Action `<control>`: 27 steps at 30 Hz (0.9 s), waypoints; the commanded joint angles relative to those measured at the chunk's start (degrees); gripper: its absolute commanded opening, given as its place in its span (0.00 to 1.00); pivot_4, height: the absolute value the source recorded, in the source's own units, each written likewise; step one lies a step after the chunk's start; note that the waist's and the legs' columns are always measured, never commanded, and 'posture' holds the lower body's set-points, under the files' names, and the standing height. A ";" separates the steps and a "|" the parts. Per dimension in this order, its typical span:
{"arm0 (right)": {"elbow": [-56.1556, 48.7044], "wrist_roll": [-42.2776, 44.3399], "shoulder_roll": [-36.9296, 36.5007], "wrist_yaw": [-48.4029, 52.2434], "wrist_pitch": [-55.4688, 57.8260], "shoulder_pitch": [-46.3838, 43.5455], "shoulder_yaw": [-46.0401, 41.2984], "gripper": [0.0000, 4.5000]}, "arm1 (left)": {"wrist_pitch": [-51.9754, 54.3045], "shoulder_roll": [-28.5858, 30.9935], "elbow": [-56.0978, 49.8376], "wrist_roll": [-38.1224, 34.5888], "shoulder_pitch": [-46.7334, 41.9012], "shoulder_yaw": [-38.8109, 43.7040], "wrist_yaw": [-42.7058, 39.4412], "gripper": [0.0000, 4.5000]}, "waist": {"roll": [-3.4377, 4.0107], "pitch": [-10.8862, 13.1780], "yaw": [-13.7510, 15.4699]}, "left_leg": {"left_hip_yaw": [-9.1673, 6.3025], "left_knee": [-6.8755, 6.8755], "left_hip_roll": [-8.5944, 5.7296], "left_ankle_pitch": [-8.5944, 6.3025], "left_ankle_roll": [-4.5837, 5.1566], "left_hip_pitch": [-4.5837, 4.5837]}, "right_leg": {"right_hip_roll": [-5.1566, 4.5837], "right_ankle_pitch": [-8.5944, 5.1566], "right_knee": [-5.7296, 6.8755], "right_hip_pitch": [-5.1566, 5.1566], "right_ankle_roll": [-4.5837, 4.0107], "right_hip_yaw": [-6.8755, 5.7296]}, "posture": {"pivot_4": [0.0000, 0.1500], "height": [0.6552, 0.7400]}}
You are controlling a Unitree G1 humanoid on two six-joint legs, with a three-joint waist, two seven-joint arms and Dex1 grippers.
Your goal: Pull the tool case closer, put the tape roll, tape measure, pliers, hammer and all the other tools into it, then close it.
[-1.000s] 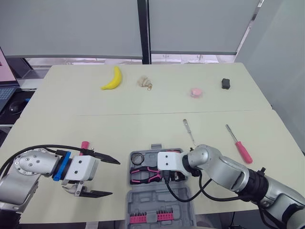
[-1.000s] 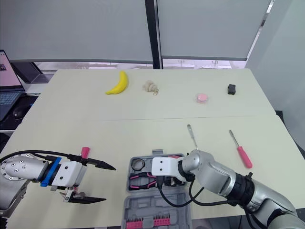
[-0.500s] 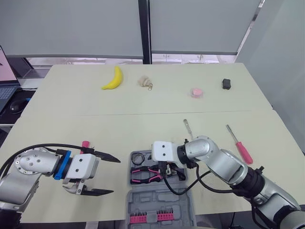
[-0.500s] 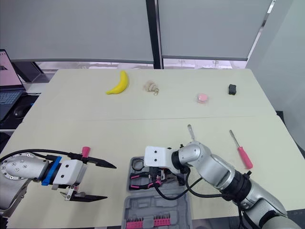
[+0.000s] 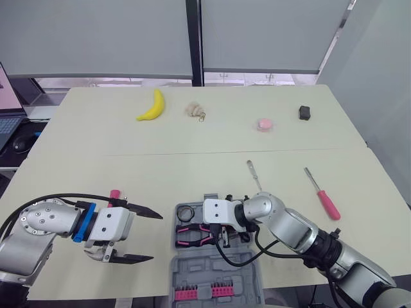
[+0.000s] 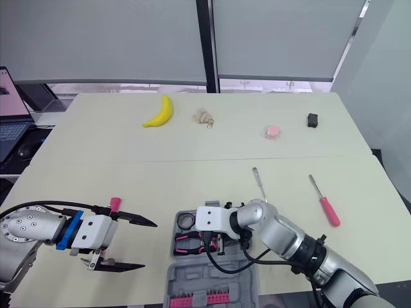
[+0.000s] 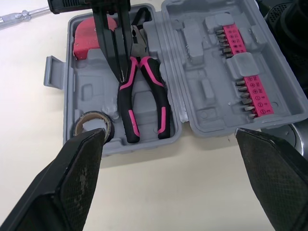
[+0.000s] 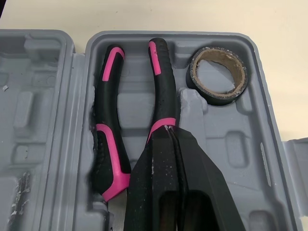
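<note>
One closed right gripper (image 8: pixel 167 129) touches the pliers (image 8: pixel 161 91); the wide-spread left gripper's (image 5: pixel 155 237) view adds a tape measure (image 7: pixel 88 39).

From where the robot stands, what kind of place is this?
Probably an office or a lab: a wide pale table, roller blinds drawn down behind it, and a laptop off to the left.

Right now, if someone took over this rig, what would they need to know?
Left gripper: open, empty, beside the tool case.
Right gripper: shut, tips on a handle of the pliers inside the case.
Done: case near the robot, open; tape roll and pliers in it.
Left: red-handled screwdriver and slim metal tool lie on the table beyond the case; load them and the hammer under the left gripper, then close the case.
</note>
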 commanded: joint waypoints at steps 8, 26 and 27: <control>7.40 -7.29 -0.13 0.50 -1.32 2.02 5.50 0.00 | -1.02 -0.55 -1.01 -0.79 1.36 1.30 0.46 1.00 | -0.06 -0.25 0.01 | 0.02 0.00 0.00 0.00 0.00 0.14 | 0.00 0.00 0.00 0.10 0.00 0.01 | 1.00 0.85; -19.92 9.36 -20.67 7.86 -14.13 19.26 -28.39 0.00 | -2.04 -0.75 6.50 2.06 6.59 3.43 3.53 0.86 | -0.10 -0.17 0.55 | 0.07 -0.03 -0.13 -0.02 -0.03 -0.03 | -0.30 -0.04 -0.12 0.08 0.08 -0.03 | 1.00 0.85; -20.57 9.89 -23.24 8.50 -15.05 22.46 -30.37 0.00 | -2.99 -0.58 7.31 2.91 7.05 3.01 3.27 0.80 | -0.14 -0.16 0.46 | 0.11 -0.03 -0.14 -0.02 -0.03 -0.02 | -0.26 -0.04 -0.12 0.08 0.08 -0.02 | 1.00 0.85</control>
